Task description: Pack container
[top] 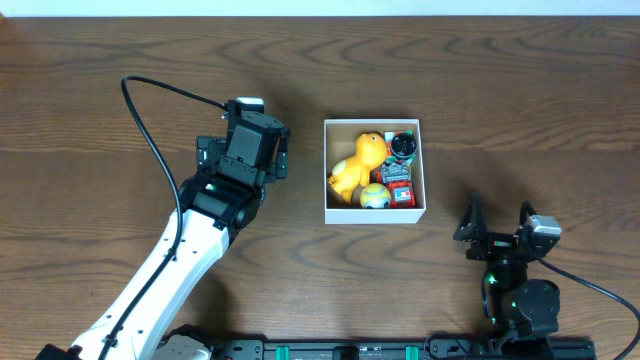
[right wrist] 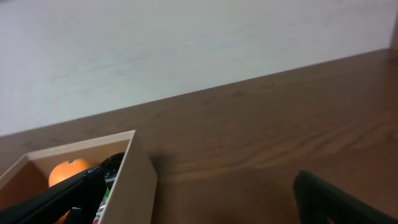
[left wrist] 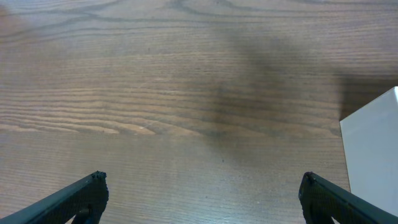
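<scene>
The container (top: pixel 326 170) is a square white-walled box in the middle of the table. It holds an orange and yellow toy figure (top: pixel 355 163), a yellow ball (top: pixel 375 196), a black round toy (top: pixel 403 147) and a red item (top: pixel 399 191). My left gripper (top: pixel 245 158) is open and empty, over bare wood to the left of the container; its wrist view shows the container's white wall (left wrist: pixel 373 155) at the right edge. My right gripper (top: pixel 497 222) is open and empty, below and right of the container, whose corner shows in the right wrist view (right wrist: pixel 134 180).
The table is dark brown wood (top: pixel 120 60). A black cable (top: pixel 150 130) runs from the left arm across the left part of the table. The table's far edge meets a pale wall (right wrist: pixel 186 43) in the right wrist view.
</scene>
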